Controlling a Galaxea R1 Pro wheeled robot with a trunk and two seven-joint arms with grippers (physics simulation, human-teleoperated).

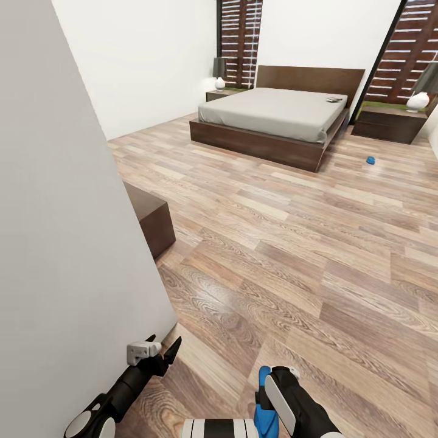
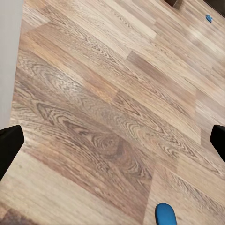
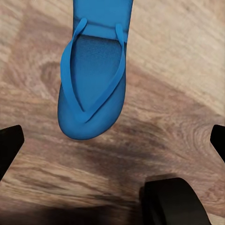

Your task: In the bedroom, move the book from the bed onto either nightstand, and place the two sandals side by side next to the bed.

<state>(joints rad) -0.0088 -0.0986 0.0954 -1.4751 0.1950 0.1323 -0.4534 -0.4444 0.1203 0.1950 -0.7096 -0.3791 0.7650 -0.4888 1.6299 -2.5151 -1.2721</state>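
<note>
Bedroom: white walls, wood-plank floor [image 1: 292,243], grain glossy, varied browns. Low dark-brown platform bed [image 1: 274,121] with plain grey mattress, upper centre of head view; small thin dark book [image 1: 334,99] near its headboard end. Box-like dark nightstand [image 1: 389,123] upper right.

Flat bright-blue flip-flop sandal [image 3: 93,84] lies on floor under right gripper [image 3: 112,140]; fingers spread, clear of it. Second blue sandal [image 1: 370,160] on floor right of bed, well apart.

Left gripper [image 2: 112,140]: fingers spread, nothing between.

Step, judged: sandal pickup. Next: descend, pinch thin sole edge or strap.
</note>
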